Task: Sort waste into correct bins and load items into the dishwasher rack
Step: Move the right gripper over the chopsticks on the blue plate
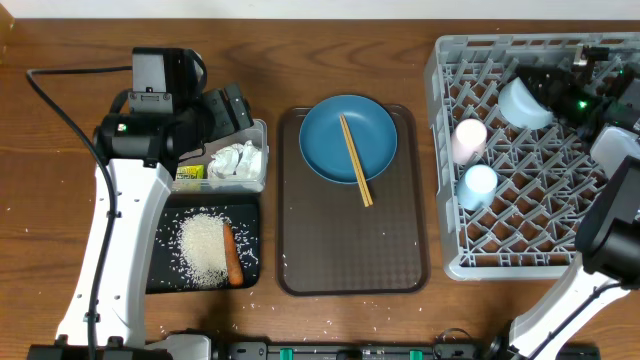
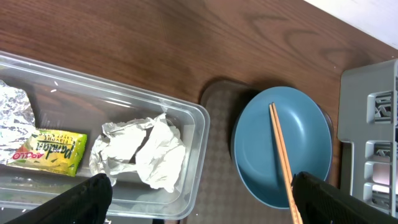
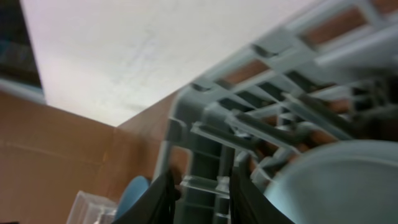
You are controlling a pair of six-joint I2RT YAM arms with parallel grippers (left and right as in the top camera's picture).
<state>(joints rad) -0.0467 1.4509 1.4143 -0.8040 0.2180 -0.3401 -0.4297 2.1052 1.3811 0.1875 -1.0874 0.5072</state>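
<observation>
Step in hand looks like bowl loading: bowl [image 1: 524,101] sits tilted near the middle of the rack's far side, right end effector [image 3: 204,196] right beside it with a narrow gap between its fingers; can't tell if it's gripping the bowl or clear of it. Pink cup [image 1: 468,138] and blue cup [image 1: 480,183] are in the rack, along its left side. Not loaded yet: plate [image 1: 320,140] with chopsticks [image 1: 355,160] across it, on the brown tray [image 1: 350,250] just left of the rack. Far left of the rack, waste looks sorted: tissue [image 1: 238,160], wrapper [image 2: 46,149], foil [image 2: 15,112] in the tub [image 1: 264,160], rice [image 1: 205,248] and carrot [image 1: 232,258] in the black tray [image 1: 250,215]. Left end effector [image 2: 202,202] is wide open, empty, over the tub's rack-side end. Next, I'd guess: right lifts clear of the pegs, takes the chopsticks first with a low thin pinch, then the plate
</observation>
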